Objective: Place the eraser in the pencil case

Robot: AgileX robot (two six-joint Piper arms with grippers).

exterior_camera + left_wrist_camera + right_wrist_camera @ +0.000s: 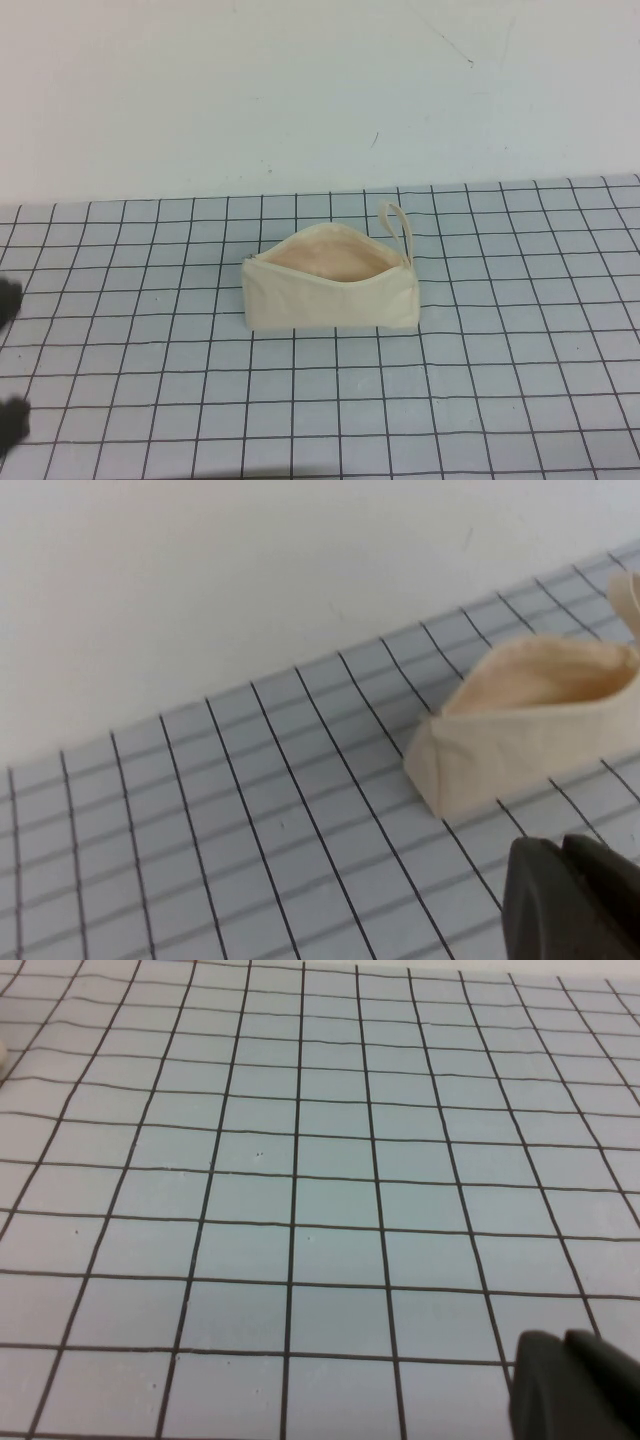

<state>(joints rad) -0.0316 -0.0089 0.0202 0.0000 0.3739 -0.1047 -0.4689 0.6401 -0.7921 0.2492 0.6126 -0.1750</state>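
The pencil case (pixel 330 295) is a cream-white fabric pouch lying in the middle of the gridded mat. Its zip mouth is open, showing the peach lining, and its loop strap (pixel 397 222) is at the right end. It also shows in the left wrist view (pixel 530 730). The eraser is not in view. My left gripper (pixel 560 848) is shut and empty, high over the mat to the left of the case and apart from it. Dark parts of it show at the left edge of the high view (pixel 8 300). My right gripper (pixel 563 1342) is shut and empty over bare mat.
The mat (pixel 480 400) is pale blue with a black grid. It ends at a plain white wall (pixel 300 90) behind the case. A small pale sliver (pixel 2 1056) sits at the edge of the right wrist view; I cannot tell what it is.
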